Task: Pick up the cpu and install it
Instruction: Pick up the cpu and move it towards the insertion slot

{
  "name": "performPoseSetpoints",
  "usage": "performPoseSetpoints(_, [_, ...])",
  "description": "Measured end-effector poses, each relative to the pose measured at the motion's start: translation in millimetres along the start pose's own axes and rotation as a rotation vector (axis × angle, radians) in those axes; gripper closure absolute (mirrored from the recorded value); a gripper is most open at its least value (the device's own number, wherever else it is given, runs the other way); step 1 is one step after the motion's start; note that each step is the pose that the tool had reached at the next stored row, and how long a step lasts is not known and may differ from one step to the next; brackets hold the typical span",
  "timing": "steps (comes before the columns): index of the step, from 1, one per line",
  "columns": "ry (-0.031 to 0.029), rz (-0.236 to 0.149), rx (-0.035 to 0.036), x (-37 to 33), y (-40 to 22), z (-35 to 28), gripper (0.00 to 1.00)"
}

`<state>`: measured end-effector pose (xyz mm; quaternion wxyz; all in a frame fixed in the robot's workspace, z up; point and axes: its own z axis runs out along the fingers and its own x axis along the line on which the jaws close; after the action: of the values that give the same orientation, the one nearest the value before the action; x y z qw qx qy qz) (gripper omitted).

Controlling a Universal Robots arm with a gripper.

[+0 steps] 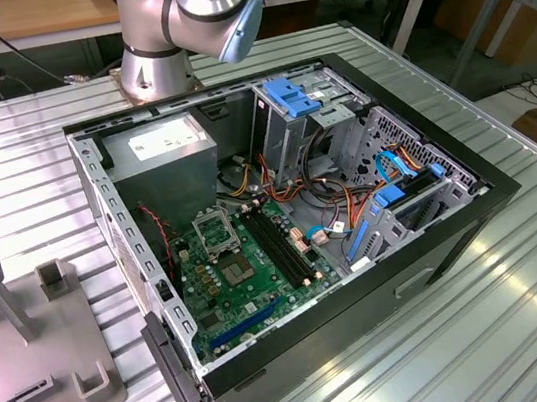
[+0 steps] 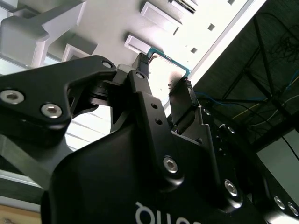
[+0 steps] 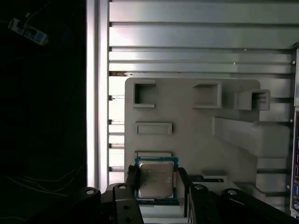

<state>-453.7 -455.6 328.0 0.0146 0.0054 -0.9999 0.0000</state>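
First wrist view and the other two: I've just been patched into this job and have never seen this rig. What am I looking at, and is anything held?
The machine is a single robot arm whose base stands on a ribbed metal table. The exterior view comes from a camera off the arm. It shows an open computer case lying on the table, its green motherboard and square socket facing up, and a grey holder tray at that view's left. Both wrist views come from cameras riding on the arm, looking along its gripper. In the first wrist view the black fingers press on two opposite sides of the cpu, a small silvery square chip, over the grey tray. So the chip is gripped; whether it has left the tray I cannot tell.
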Motion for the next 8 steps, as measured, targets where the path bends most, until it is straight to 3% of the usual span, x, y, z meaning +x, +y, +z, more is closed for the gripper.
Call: performPoseSetpoints(8, [0.0000, 0.000, 0.0000, 0.2, 0.0, -8.1, 0.56])
